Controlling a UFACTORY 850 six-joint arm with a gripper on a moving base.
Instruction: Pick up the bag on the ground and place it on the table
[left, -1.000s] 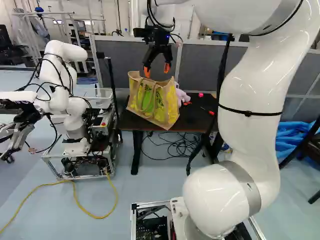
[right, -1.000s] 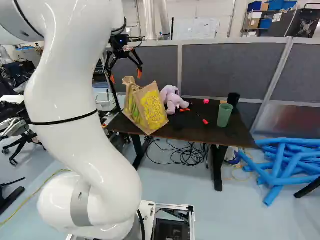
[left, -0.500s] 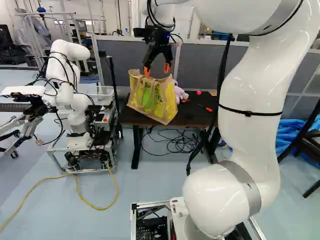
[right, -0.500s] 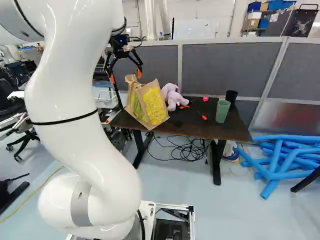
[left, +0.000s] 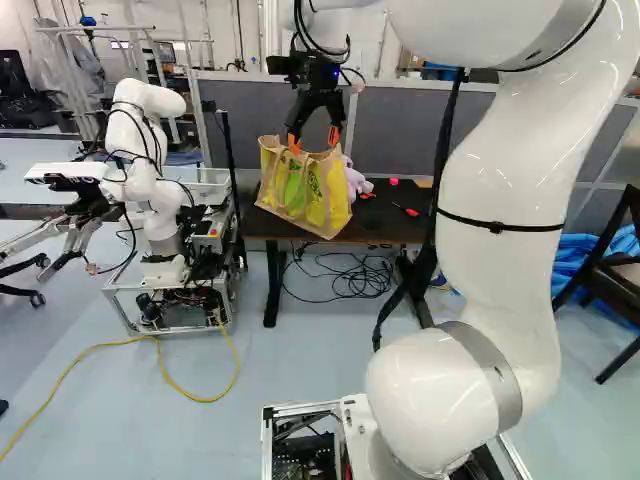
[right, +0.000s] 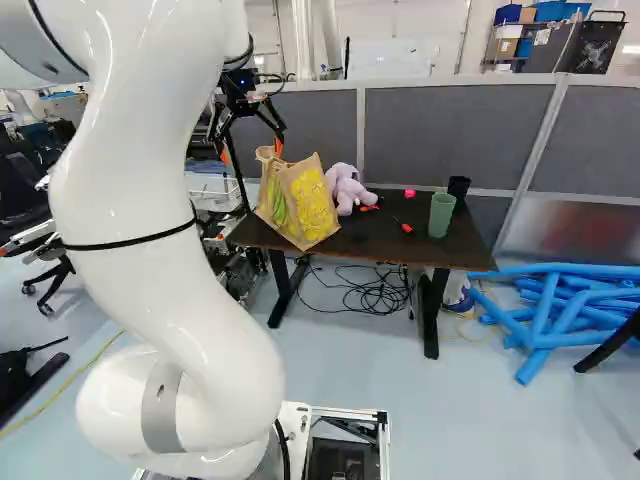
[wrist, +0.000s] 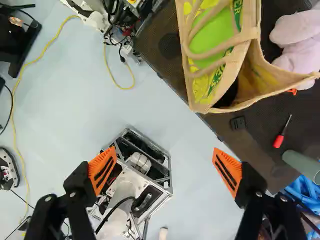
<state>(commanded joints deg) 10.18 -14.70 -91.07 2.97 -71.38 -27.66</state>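
Clock datum: base looks toward 12. White arm rises from its joint at the foot of both base views. Yellow cable snakes over the floor at 11.

Tool: at 12, over the bench, pointing down. Fingers spread wide, tool open, gripping nothing. Wrist view: floor and the arm's own base frame show between the orange pads; the bag is ahead of both fingers, apart from them.

Black cables lie heaped on the floor under the bench.

Task item, bag: tan with yellow and green print, at 12, standing on the bench close to its near edge, slightly tilted, mouth open, handles folded over one face.

From the bag: lilac plush toy just beside it at 2; screwdriver, red handle, at 3; pink object at 2; green cup at 3, black cup just behind it.

Second white robot at 11. Blue tubes piled on the floor at 1.

Grey partition behind the bench.
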